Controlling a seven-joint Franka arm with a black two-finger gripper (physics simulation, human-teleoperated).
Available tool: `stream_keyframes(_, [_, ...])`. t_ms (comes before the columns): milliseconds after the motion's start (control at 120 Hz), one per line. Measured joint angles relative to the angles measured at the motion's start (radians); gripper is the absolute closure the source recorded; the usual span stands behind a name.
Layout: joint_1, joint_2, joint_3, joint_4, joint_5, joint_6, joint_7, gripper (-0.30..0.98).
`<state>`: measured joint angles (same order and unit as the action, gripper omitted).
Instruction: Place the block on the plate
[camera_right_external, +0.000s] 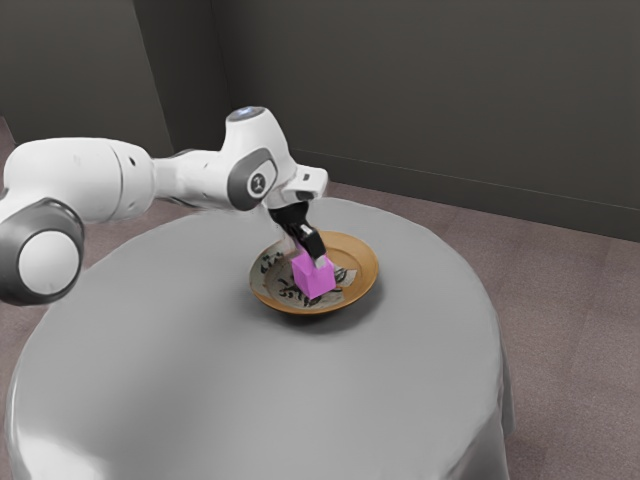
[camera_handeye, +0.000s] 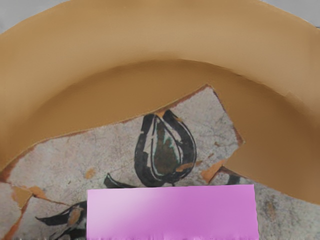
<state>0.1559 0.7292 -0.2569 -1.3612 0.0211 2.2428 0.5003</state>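
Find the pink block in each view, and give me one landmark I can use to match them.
Exterior view: the pink block is near the picture's middle, within the plate's outline, under the hand.
Wrist view: the pink block is beside the dark tulip-like motif, partly cut off by the picture's edge.
Shared landmark: the plate's orange-brown rim.

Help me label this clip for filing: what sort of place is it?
Probably a plain, simulated dining room: a round, grey-covered table, a decorated plate and a dark, bare wall suggest it.
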Motion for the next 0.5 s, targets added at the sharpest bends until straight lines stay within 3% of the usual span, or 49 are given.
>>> stream_keyframes(217, [-0.021, -0.168, 0.007, -0.073, 0.004, -0.054, 0.003, 0.03])
stream_keyframes(500, [-0.04, -0.394, 0.01, -0.158, 0.005, -0.228, 0.003, 0.01])
